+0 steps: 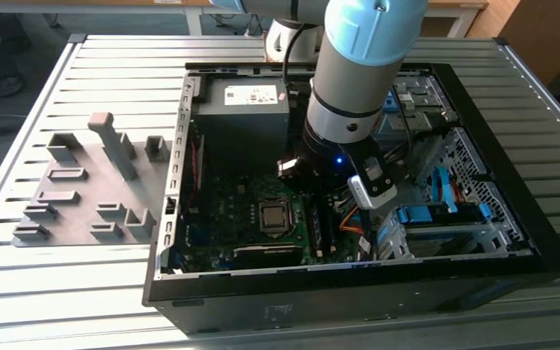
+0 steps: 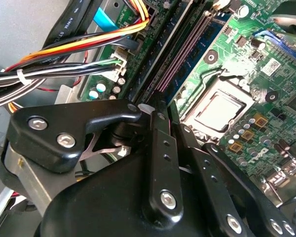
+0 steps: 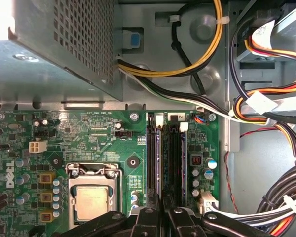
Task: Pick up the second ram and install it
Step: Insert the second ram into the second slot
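Observation:
My gripper [image 3: 163,217] is low over the motherboard [image 3: 89,133], at the memory slots beside the CPU socket [image 3: 91,197]. Its two black fingers [image 2: 164,148] stand close together, shut on the second ram [image 3: 159,158]. That stick shows edge-on as a thin blue-green line standing in the slot with a white latch. A second thin blue-green edge [image 3: 182,163] stands in the neighbouring white-latched slot. In the exterior view the arm [image 1: 358,95] reaches down into the open computer case [image 1: 260,288], and its wrist hides the gripper's fingertips.
The grey power supply box [image 3: 54,44] sits close behind the slots. Bundles of orange, yellow and black cables [image 3: 266,108] run beside them. Blue drive-bay clips [image 1: 426,215] lie toward the exterior view's right. Grey holder blocks [image 1: 85,182] rest on the slatted table outside the case.

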`<state>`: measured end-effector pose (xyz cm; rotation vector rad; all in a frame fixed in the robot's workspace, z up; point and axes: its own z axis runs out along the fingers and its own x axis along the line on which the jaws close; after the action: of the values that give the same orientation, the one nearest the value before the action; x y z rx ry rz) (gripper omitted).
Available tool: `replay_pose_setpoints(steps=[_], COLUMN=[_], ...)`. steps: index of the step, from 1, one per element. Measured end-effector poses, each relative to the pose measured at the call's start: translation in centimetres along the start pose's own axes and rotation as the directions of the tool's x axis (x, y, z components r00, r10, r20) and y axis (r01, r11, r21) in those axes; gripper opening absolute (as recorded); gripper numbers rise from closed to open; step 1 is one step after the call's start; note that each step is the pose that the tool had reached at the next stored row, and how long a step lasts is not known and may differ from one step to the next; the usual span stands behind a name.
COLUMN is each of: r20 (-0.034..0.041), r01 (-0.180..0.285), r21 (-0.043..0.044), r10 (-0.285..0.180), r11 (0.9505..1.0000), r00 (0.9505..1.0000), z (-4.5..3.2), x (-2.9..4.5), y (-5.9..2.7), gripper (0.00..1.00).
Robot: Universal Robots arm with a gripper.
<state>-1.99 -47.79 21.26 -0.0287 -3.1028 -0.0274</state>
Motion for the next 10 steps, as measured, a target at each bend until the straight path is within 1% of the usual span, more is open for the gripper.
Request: replay_pose_setpoints(steps=[10], r20=[-0.0005], r01=[0.012], r21=[0.0011], r10=[-0.012], r11=[0.9999], r00=[0.9999], z=[-0.05], x=[-0.02], y=[-0.01], gripper=[0.14])
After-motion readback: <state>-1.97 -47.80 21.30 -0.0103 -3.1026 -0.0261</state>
